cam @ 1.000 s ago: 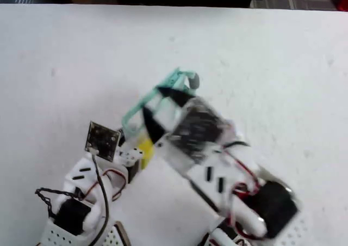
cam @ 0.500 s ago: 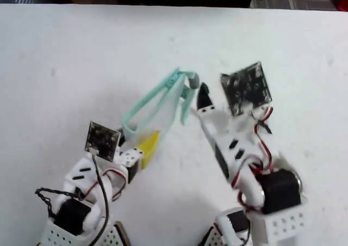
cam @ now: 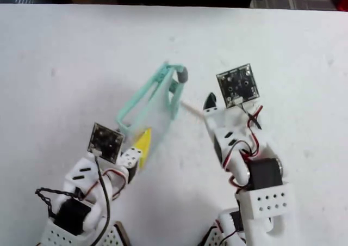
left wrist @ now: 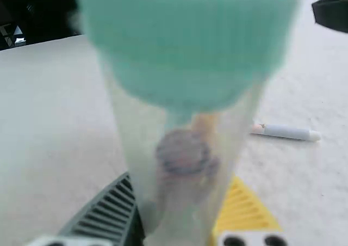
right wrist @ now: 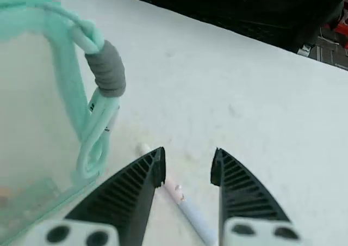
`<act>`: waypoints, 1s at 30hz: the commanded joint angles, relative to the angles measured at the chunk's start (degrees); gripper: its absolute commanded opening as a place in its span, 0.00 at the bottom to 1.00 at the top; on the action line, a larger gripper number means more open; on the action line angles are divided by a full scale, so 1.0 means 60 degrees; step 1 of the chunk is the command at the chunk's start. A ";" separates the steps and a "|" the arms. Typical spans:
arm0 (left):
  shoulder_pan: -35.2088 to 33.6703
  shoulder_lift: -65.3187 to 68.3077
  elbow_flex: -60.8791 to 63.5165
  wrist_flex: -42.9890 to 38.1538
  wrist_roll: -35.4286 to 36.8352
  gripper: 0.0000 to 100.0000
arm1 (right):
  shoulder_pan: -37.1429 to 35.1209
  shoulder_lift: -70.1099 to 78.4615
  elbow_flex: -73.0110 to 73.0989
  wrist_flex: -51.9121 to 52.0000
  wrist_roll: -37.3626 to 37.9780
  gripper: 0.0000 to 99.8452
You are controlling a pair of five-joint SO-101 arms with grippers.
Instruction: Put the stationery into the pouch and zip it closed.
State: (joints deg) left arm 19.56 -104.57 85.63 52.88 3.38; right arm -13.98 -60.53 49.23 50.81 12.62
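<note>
White table [cam: 65,50] fills the scene, with a dark strip of room behind its far edge. At the near left, the left gripper [cam: 136,145] is closed on the near end of the pouch [cam: 155,107], a clear bag with a teal border. The left wrist view shows that end pinched between a black ribbed finger [left wrist: 103,224] and a yellow finger [left wrist: 244,213]. From this grip the pouch slants away and to the right, towards the middle of the table. Two blurred shapes, one purplish and one orange, show through its clear wall, but what they are cannot be told. At the pouch's far end a grey zipper pull [right wrist: 106,66] sits on a teal loop; whether the zip is open cannot be told. Just to the right of the pouch a white pen [left wrist: 285,131] lies flat on the table, outside the bag. Farther right, the right gripper [right wrist: 187,159] is above the pen with its two black fingers spread apart and nothing held between them. In the right wrist view the pen runs under the gap between them.
</note>
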 commanded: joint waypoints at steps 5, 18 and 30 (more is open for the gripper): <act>0.0110 -0.0022 -0.0103 -0.0190 -0.0044 0.12 | 0.0388 -0.0066 0.0938 -0.1048 0.0044 0.14; 0.0095 -0.0022 -0.0088 -0.0161 -0.0044 0.12 | -0.0022 -0.0066 0.2227 -0.2337 0.0059 0.14; -0.0828 -0.0022 -0.0044 -0.0571 -0.0029 0.12 | -0.0022 -0.0037 0.1597 -0.1443 0.0132 0.14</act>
State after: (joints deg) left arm 15.96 -104.04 85.89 51.56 3.65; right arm -13.63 -60.44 62.51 40.09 12.62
